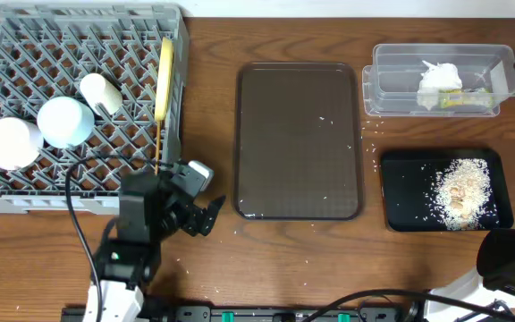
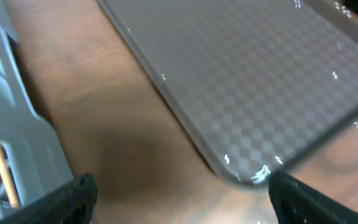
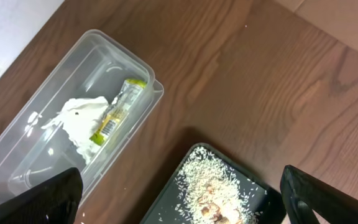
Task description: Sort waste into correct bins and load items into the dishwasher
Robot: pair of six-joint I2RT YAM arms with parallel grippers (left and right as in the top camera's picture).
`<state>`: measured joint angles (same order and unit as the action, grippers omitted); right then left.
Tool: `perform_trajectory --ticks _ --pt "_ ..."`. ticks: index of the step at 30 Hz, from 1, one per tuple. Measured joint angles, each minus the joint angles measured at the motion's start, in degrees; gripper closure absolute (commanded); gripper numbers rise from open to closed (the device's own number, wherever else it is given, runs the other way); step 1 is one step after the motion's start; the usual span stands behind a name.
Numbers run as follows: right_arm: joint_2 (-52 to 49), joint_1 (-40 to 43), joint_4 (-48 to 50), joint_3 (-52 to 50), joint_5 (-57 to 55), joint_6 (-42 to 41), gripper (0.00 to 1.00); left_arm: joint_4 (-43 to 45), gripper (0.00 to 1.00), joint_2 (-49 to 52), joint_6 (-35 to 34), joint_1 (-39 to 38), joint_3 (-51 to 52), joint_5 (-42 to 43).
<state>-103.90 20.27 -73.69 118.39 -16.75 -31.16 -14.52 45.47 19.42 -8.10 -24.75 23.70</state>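
Hovering over the bare surface (image 1: 329, 268) just off the dish rack (image 1: 25, 202), the left claw (image 1: 202, 213) gapes wide and empty; the right claw (image 3: 182, 208), equally wide and empty, hangs near the clear tub (image 3: 17, 106) with the tissue (image 3: 76, 121) and wrapper (image 3: 118, 109) in it. The yellow plate (image 1: 164, 76) stands on edge in the rack, chopsticks (image 1: 157, 148) beside it. The plate looks stiff, glossy and probably slippery, best pinched at its top rim; the chopsticks are light and thin, best taken mid-length.

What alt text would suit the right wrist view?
A clear tub on a wooden table holds a white tissue and a green snack wrapper; beside it, a black tray carries rice scraps. The right gripper is open, its fingers framing the lower corners.
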Motion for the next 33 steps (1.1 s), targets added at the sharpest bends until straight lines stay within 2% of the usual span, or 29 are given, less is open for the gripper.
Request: perform_trajectory --ticks 7,17,23,30,33 --pt "0.0 0.0 0.0 0.0 0.02 0.0 0.01 16.26 0.11 -8.79 -1.27 0.0 13.9 -0.26" --pt "0.0 0.0 0.0 0.0 0.04 0.0 0.01 27.54 0.1 -16.59 -10.25 -0.07 23.65 -7.67" --pt "0.0 0.0 0.0 0.0 0.04 0.0 0.01 27.67 0.11 -19.65 -11.37 -0.07 24.3 -10.23" --pt "0.0 0.0 0.02 -0.02 0.04 0.0 0.01 15.1 0.1 -31.39 -11.93 -0.07 24.37 -14.27" --pt "0.0 0.0 -0.02 -0.04 0.07 0.0 0.01 13.94 0.1 -36.35 -11.93 0.09 24.02 -15.34"
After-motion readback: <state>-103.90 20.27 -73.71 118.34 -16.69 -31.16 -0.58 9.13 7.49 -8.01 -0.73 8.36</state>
